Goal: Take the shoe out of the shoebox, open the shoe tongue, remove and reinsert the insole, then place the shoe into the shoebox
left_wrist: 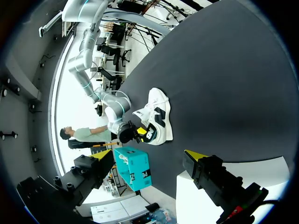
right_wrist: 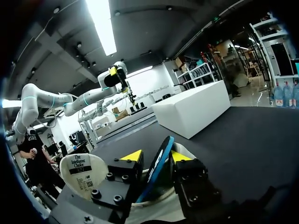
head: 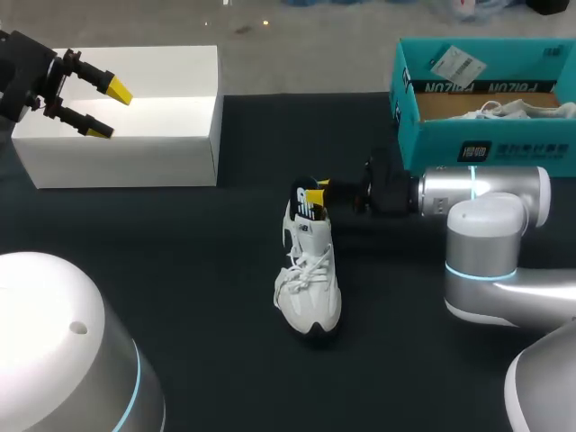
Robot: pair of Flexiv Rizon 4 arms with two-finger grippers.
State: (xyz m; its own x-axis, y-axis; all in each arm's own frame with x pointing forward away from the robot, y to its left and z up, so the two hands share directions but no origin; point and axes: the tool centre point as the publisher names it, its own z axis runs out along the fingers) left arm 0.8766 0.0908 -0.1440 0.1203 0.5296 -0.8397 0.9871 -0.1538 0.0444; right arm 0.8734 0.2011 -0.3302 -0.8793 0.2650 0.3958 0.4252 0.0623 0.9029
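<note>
Fingers [right_wrist: 132,155] of your right gripper [right_wrist: 156,157] pinch what looks like the insole [right_wrist: 164,145], your left gripper [head: 110,110] spread wide: shoe [head: 310,288] out, tongue [right_wrist: 86,175] open, reinserting and the shoebox [head: 486,135] likely remain.

A matte black table [head: 180,297] with a cloth-like surface spreads across the whole scene, dark and even apart from a faint sheen. Toward its far left side stands a plain white rectangular box [head: 135,148]. The box's top is glaringly bright and its front face a shade greyer.
</note>
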